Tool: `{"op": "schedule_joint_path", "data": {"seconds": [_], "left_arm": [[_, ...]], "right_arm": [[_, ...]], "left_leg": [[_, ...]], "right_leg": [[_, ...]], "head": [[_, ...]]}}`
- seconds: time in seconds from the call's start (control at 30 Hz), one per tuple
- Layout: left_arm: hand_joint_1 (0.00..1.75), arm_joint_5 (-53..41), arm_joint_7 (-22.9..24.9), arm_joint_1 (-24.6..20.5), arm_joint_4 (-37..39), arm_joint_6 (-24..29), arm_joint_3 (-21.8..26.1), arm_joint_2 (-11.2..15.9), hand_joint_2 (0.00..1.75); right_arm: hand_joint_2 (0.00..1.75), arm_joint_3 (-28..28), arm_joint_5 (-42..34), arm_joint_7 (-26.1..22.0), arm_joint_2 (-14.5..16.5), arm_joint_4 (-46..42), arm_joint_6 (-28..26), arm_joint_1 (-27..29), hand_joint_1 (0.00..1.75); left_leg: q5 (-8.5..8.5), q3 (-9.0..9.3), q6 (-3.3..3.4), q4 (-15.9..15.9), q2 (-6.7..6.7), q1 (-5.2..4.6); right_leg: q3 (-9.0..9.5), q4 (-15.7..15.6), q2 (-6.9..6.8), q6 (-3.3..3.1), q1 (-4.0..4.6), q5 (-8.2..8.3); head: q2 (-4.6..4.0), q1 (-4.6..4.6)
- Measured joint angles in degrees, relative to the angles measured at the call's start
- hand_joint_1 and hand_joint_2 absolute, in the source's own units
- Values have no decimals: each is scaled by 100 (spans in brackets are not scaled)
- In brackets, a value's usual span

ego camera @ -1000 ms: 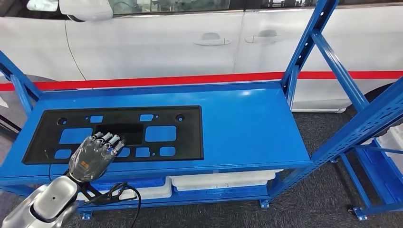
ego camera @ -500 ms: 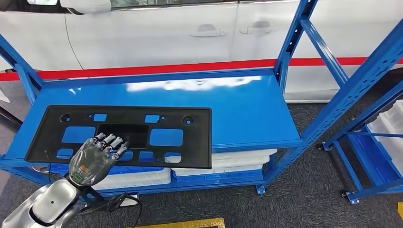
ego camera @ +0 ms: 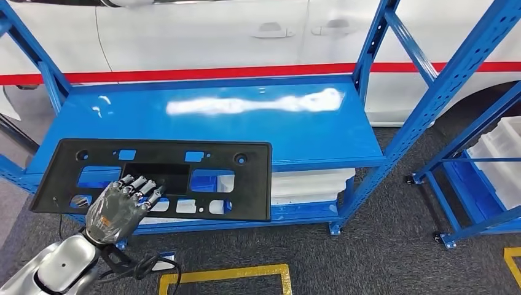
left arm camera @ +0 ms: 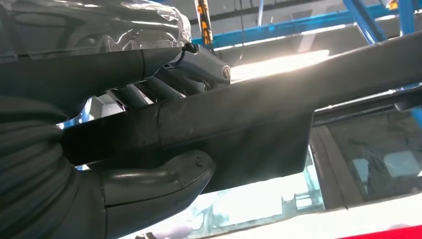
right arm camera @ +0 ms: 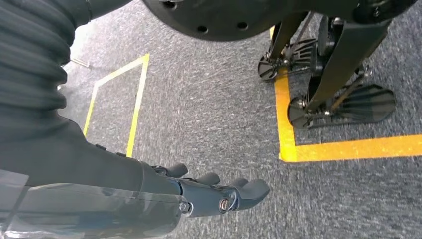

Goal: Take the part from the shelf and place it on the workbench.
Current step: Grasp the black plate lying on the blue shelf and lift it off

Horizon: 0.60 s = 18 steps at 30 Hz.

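Observation:
The part is a long black flat panel [ego camera: 156,174] with several cut-outs. Its far side lies over the blue shelf top [ego camera: 307,132] and its near side juts out past the shelf's front edge. My left hand [ego camera: 120,203] grips the panel's near edge toward its left end, fingers on top. In the left wrist view the thumb [left arm camera: 159,179] presses under the panel [left arm camera: 278,114] and the fingers [left arm camera: 199,62] lie over it. My right hand [right arm camera: 209,191] hangs over the grey floor with its fingers stretched out and nothing in them.
A white car [ego camera: 215,37] with a red stripe stands behind the shelf. White bins [ego camera: 307,184] sit on the lower level. A second blue rack [ego camera: 479,123] with white bins [ego camera: 507,160] is at the right. Yellow tape [ego camera: 227,273] marks the carpet.
The whole view has shifted as I back away. The panel has come forward with my left hand, from lying fully on the shelf to overhanging its front edge.

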Motion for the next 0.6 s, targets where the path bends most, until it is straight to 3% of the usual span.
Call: {"op": "schedule_joint_path", "data": {"seconds": [0.03, 0.07, 0.13, 0.17, 0.2, 0.23, 0.27, 0.3, 0.37, 0.43, 0.5, 0.53, 0.57, 0.6], "left_arm": [[175, -1, -1, -4, -3, 4, 0, 1, 175], [175, -1, -2, -7, -5, 9, 0, 1, 175], [175, -2, -3, -8, -8, 20, 1, 1, 175], [175, -1, -4, -5, -8, 26, 3, 2, 175], [175, -1, -6, -3, -8, 32, 5, 2, 175], [175, 1, -8, -1, -7, 37, 9, 3, 175], [175, 4, -10, -1, -7, 40, 14, 5, 175], [175, 9, -11, 0, -7, 44, 24, 8, 175], [175, 32, -8, 6, -7, 55, 68, 23, 175], [175, 66, 2, 15, -5, 85, 144, 59, 175], [175, 97, -7, 34, 0, 128, 214, 102, 175], [175, 110, -25, 51, 5, 153, 237, 118, 175], [175, 120, -53, 68, 14, 178, 254, 134, 175], [175, 127, -85, 82, 26, 197, 266, 148, 175]], "right_arm": [[175, -1, -1, -3, 0, 0, 1, 2, 0], [175, -1, -3, -8, 1, 0, 5, 4, 0], [175, -3, -22, -31, 4, 1, 32, 3, 0], [175, -5, -39, -45, 6, 2, 54, 2, 0], [175, -11, -58, -59, 7, 2, 75, 2, 0], [175, -21, -76, -71, 7, 2, 93, -1, 0], [175, -32, -90, -79, 7, 2, 111, -5, 0], [175, -42, -98, -84, 7, 1, 128, -14, 0], [175, -52, -102, -72, 4, -3, 163, -50, 0], [175, -57, -103, -43, 1, -7, 195, -109, 0], [175, -71, -119, -25, 8, -5, 229, -150, 0], [175, -79, -132, -23, 14, -3, 252, -157, 0], [175, -88, -151, -24, 19, -2, 276, -158, 0], [175, -98, -170, -25, 24, 0, 297, -151, 0]], "left_leg": [[69, -57, 55, -4, 14, 5], [149, -122, 109, -19, 30, 15], [303, -289, 178, -22, 44, 8], [377, -384, 193, -15, 45, -2], [449, -490, 196, -5, 45, -13], [518, -595, 193, 9, 45, -24], [580, -695, 187, 24, 44, -34], [640, -784, 179, 36, 43, -45], [739, -902, 148, 58, 45, -69], [849, -959, 91, 55, 61, -73], [957, -999, 25, 30, 69, -54], [925, -1030, -9, 50, 58, -47], [763, -1079, -42, 158, 44, -41], [495, -1144, -71, 371, 32, -33]], "right_leg": [[-42, 47, 10, 30, -9, -82], [-105, 192, 19, 53, -15, -285], [-275, 787, 22, 79, -28, -907], [-346, 1153, 22, 89, -29, -1140], [-369, 1444, 21, 93, -29, -1225], [-324, 1593, 21, 90, -28, -1173], [-188, 1557, 21, 74, -26, -1021], [49, 1330, 22, 42, -18, -856], [722, 497, 24, -51, 21, -771], [1159, -164, 29, -112, 67, -890], [1166, -340, 25, -140, 68, -853], [1122, -361, 16, -159, 57, -779], [1070, -382, -2, -192, 38, -705], [1004, -394, -23, -217, 19, -632]], "head": [[0, 1], [0, 1], [0, 2], [0, 1], [0, 1], [0, 1], [0, 1], [0, 1], [0, 1], [0, 0], [0, 1], [0, 0], [0, 1], [0, 1]]}}
